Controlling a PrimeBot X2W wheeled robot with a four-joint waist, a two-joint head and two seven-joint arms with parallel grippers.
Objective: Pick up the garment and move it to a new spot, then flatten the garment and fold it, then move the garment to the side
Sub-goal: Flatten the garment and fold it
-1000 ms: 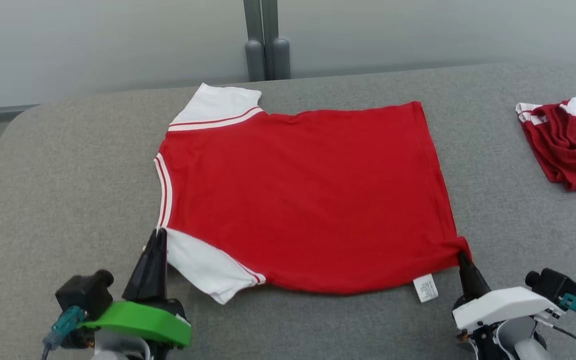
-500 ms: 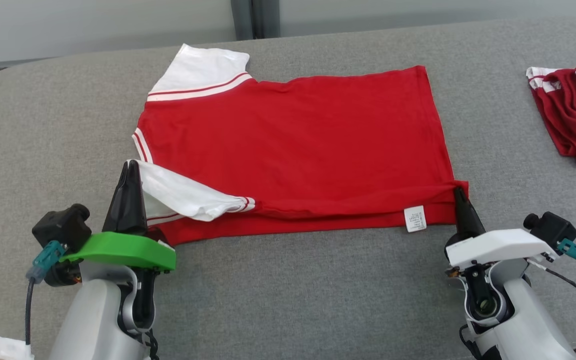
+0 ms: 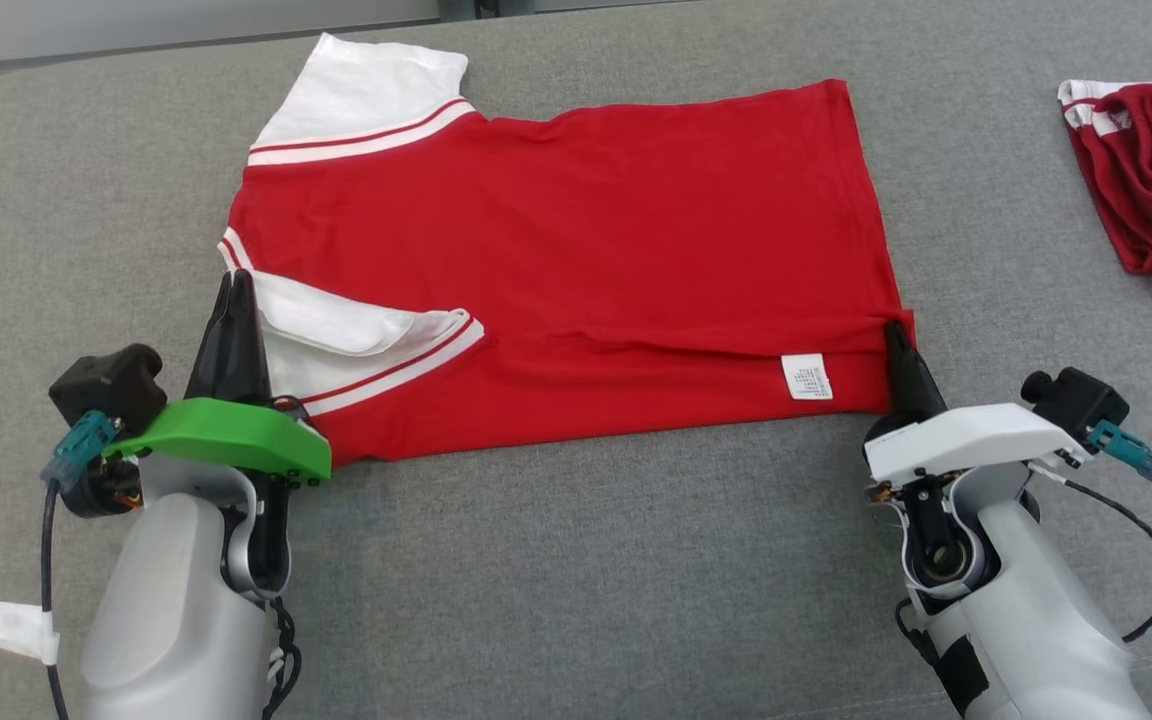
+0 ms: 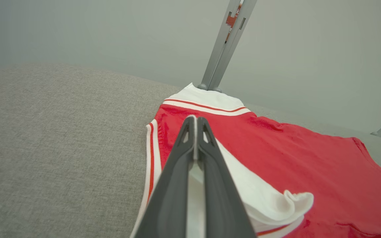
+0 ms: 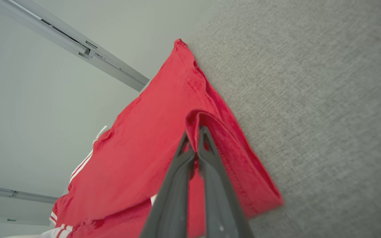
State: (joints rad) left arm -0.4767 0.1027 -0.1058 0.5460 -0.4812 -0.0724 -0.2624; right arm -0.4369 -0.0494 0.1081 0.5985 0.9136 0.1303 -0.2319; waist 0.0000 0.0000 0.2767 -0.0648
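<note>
Grey surface [image 3: 576, 570]: grippers [image 3: 234, 288] [image 3: 894, 335] tight on garment [image 3: 586, 220]

A bench [image 3: 576, 560] covered in grey woven fabric lies under soft, even light. Behind it stands a plain, pale grey-green wall [image 4: 78, 29]. In the left wrist view a grey metal post [image 4: 225, 43] rises at 1 o'clock. In the right wrist view a metal rail [image 5: 78, 46] crosses the wall at 10 o'clock.

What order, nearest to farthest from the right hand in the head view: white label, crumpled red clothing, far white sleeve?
From the right hand:
1. White label, just left of it.
2. Crumpled red clothing, far right.
3. Far white sleeve, top left.
</note>
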